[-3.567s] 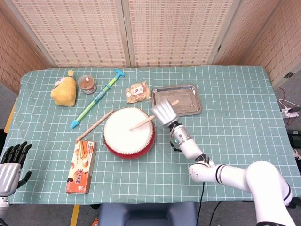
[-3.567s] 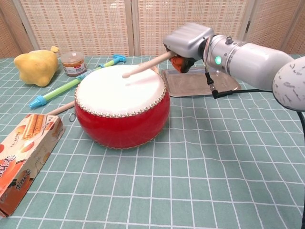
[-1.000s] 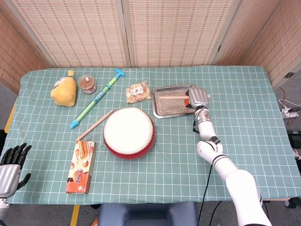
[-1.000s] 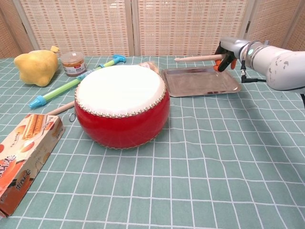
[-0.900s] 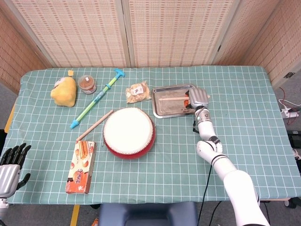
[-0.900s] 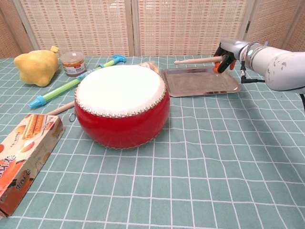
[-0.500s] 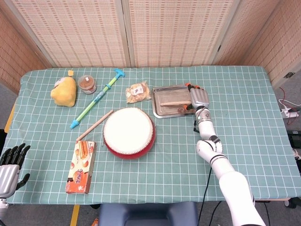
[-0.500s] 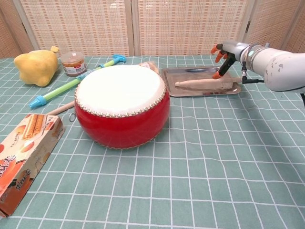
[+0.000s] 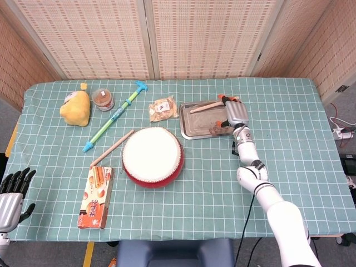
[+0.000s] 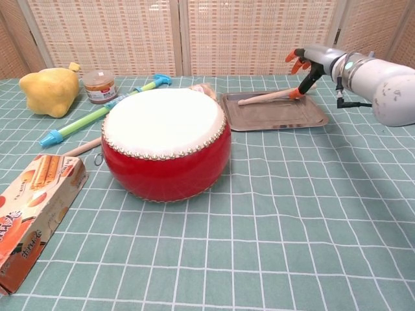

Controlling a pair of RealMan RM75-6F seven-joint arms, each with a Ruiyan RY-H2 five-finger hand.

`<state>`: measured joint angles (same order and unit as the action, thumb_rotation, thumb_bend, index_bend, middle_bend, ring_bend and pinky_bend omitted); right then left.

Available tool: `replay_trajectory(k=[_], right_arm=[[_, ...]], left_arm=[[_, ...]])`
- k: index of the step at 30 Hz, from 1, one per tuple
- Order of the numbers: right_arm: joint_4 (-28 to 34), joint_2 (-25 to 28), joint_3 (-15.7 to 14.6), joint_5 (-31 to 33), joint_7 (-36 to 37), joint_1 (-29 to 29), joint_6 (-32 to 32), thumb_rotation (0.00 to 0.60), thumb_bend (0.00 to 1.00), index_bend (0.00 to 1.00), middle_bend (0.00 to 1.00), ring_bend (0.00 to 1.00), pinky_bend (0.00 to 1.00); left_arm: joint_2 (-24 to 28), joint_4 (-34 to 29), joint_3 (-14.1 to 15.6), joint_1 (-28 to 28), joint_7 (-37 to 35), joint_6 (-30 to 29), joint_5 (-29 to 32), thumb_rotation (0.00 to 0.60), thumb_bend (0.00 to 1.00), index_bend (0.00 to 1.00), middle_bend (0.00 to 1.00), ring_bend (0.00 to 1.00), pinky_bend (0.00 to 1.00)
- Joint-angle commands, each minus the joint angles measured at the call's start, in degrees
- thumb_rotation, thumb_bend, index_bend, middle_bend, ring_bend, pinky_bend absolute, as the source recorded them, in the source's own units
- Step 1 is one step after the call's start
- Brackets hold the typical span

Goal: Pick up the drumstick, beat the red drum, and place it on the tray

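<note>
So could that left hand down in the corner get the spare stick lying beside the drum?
Probably, though it's a stretch. The left hand hangs open off the table's near left corner, while the stick lies bare on the cloth left of the drum. Only the snack box sits nearby, not across the path.

We are wearing glossy white arm shells with black joint rings; our right hand [image 9: 236, 115] is showing silver casing and orange-tipped fingers [image 10: 296, 67].

Bright, even overhead light is falling across both views — shadows are staying soft and short under the red drum [image 10: 166, 148], the metal tray [image 10: 275, 116] is glinting faintly, and everything is reading sharp.
</note>
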<state>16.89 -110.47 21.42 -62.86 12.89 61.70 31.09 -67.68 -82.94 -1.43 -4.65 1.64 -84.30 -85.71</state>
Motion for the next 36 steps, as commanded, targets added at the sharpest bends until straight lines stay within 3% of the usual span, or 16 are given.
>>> replay_trajectory(k=[1,5,8,14,18,23,28,31,36], right_arm=[[8.5,5.8,-2.6,-4.5,2.4,-4.9,9.2,0.600,0.23,0.19,0.20,0.15,0.25],[22.2,13.5,-3.5,-6.2,-0.2,-11.3,19.2,0.600,0.31,0.24,0.20,0.17,0.27],[36.9,21.4,-4.1,-6.3,-3.8,-17.4,26.0,0.600,0.37,0.27,0.20,0.17,0.27],[61.8,36.1,-8.1,-7.1,-13.1,-30.1,38.4,0.600,0.40,0.28,0.20,0.17,0.27],[70.9,41.8,-11.5,-9.3,-14.2,-37.4,45.6,0.600,0.40,0.27,0.20,0.16,0.27],[76.1,45.6,-16.3,-12.9,-12.8,-44.7,51.4,0.600,0.40,0.21,0.20,0.12,0.24],[79.0,47.8,-20.8,-17.1,-9.1,-50.3,54.6,0.600,0.40,0.10,0.15,0.03,0.12],[78.8,47.7,-22.6,-20.2,-6.7,-53.0,57.3,0.600,0.40,0.04,0.10,0.00,0.04],[78.1,47.2,-24.6,-24.4,-5.2,-56.4,60.9,0.600,0.40,0.00,0.07,0.00,0.00]], left_arm=[[0.1,-0.2,-0.1,-0.2,0.0,-0.1,-0.3,0.600,0.25,0.00,0.00,0.00,0.00],[0.3,-0.7,-0.3,-0.6,0.3,-0.2,-0.7,0.600,0.25,0.00,0.00,0.00,0.00],[0.6,-1.3,-0.5,-0.9,0.4,-0.3,-1.1,0.600,0.25,0.00,0.00,0.00,0.00],[1.1,-2.3,-0.8,-1.4,0.6,-0.6,-1.7,0.600,0.25,0.00,0.00,0.00,0.00],[1.4,-3.2,-0.7,-1.4,0.7,-0.9,-2.1,0.600,0.26,0.00,0.00,0.00,0.00],[1.7,-4.4,-0.6,-1.6,1.4,-1.0,-2.6,0.600,0.25,0.00,0.00,0.00,0.00],[1.9,-5.6,-0.6,-1.5,2.2,-1.9,-3.2,0.600,0.25,0.00,0.00,0.00,0.00],[2.0,-6.1,-0.5,-1.1,2.3,-2.6,-3.5,0.600,0.26,0.00,0.00,0.00,0.00],[2.0,-6.5,-0.5,-0.6,2.5,-3.7,-3.6,0.600,0.26,0.00,0.00,0.00,0.00]])
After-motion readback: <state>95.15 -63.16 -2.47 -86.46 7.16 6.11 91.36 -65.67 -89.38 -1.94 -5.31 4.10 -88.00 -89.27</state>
